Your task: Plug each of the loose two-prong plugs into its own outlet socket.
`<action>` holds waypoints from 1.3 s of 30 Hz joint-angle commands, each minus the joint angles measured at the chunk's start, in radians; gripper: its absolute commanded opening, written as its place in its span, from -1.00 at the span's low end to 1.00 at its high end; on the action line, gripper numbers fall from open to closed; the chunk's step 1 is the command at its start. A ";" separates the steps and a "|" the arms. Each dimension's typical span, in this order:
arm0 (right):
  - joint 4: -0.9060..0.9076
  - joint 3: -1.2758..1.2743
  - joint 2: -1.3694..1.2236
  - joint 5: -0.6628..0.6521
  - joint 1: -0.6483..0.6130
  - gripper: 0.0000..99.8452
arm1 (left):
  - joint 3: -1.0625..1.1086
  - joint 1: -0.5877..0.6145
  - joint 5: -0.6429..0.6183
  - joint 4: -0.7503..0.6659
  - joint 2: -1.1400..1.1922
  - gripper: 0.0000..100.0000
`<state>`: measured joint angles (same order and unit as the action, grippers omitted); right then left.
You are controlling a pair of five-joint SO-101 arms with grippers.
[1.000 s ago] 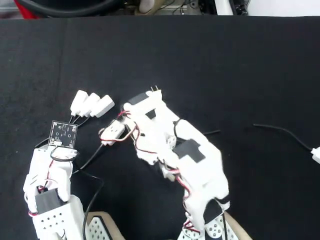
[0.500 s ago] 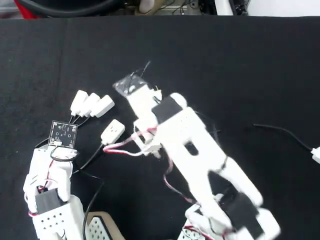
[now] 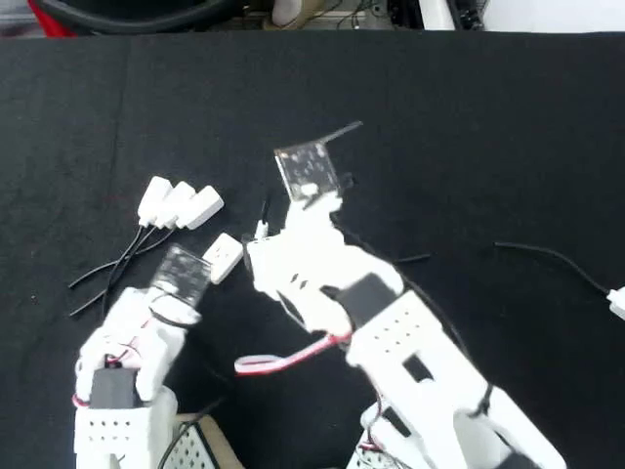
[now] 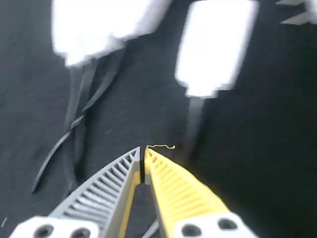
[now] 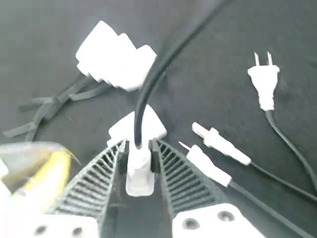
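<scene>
- Right gripper (image 5: 138, 145) clamped on white two-prong plug (image 5: 137, 176); black cord (image 5: 178, 44) trails from it.
- Plug nose held well above table, not yet at single socket (image 3: 223, 256), at 4 o'clock of three-socket cluster (image 3: 178, 203); prongs not yet seated.
- Prongs to be squared with slots, then pushed straight.
- Socket judged likely to slide; bracing advised from left gripper (image 4: 143, 152), fingers together, nothing held, at 8 o'clock of socket.
- Contents of sockets cannot be told.
- Loose plugs lie apart, unplugged.

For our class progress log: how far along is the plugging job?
Done: nothing visibly seated in the three grouped sockets. In hand: the right tool grips one plug above the table. Left: that insertion, plus the loose plugs lying farther off.
</scene>
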<state>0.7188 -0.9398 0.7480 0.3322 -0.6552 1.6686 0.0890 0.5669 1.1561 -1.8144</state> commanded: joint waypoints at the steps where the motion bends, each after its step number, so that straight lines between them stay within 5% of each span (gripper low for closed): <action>1: -0.172 -0.130 0.171 0.084 -0.015 -0.98 | -0.062 -0.113 0.003 0.011 -0.002 -0.94; 12: -0.193 -0.397 0.661 0.176 -0.008 -0.98 | -0.197 -0.305 -0.296 -0.112 -0.014 -0.93; 20: -0.192 -0.467 0.769 0.183 -0.017 -0.98 | -0.206 -0.503 -0.305 -0.210 -0.014 -0.91; 39: 0.086 -0.381 0.769 0.121 -0.232 -0.98 | -0.205 -0.337 -0.370 -0.338 -0.014 -0.78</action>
<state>0.7649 -1.3387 1.5167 0.4672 -0.8378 1.5244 -0.2731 0.2110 0.8646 -1.8190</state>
